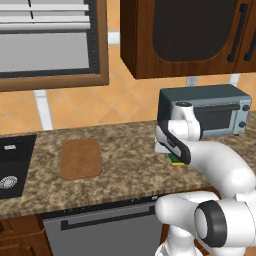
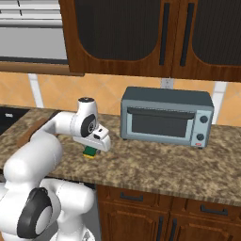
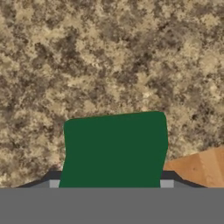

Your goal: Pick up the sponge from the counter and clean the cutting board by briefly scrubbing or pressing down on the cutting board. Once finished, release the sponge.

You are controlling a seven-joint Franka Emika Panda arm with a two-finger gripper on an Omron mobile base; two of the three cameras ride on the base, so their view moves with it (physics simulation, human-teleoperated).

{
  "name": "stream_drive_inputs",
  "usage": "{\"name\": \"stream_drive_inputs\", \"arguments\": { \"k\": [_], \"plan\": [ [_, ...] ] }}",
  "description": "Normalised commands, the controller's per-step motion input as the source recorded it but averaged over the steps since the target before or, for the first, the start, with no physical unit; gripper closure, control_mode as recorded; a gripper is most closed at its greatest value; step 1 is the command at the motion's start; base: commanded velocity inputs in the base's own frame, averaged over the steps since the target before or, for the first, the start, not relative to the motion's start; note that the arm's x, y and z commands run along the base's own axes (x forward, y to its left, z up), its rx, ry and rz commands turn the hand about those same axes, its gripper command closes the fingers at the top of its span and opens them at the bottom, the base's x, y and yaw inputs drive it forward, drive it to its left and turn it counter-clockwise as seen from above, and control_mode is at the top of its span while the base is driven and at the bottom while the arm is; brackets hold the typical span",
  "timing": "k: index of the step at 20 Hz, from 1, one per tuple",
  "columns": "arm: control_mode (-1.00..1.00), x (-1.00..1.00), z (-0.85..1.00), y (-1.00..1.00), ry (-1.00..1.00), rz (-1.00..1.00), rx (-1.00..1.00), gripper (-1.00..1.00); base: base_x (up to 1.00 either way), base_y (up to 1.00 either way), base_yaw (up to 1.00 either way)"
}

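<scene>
I have the gripper [image 2: 90, 149] raised above the counter [image 1: 130, 170], holding the sponge [image 3: 114, 151], just in front of the grey toaster oven [image 2: 165, 116]. Through the hand camera the sponge's dark green top sits right between the finger tips, filling the gap from one side to the other, so I read the jaws as clamped onto it. From the base cameras I see a sliver of its green and yellow edge [image 1: 175, 159] poking out beneath the hand, held in the air above the granite. The cutting board [image 1: 80, 159] lies flat well off to the left, near the black sink [image 1: 14, 167], with bare counter between it and the sponge.
</scene>
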Motion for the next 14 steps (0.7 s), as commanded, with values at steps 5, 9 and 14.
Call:
{"name": "stream_drive_inputs", "arguments": {
  "k": [5,9,14],
  "plan": [
    [1.0,0.0,0.0,0.0,0.0,0.0,0.0,1.0,-0.02,0.01,0.0],
    [1.0,0.0,0.0,0.0,0.0,0.0,0.0,1.0,-0.18,0.6,0.0],
    [1.0,0.0,0.0,0.0,0.0,0.0,0.0,1.0,-0.06,0.93,0.0]
  ]
}}
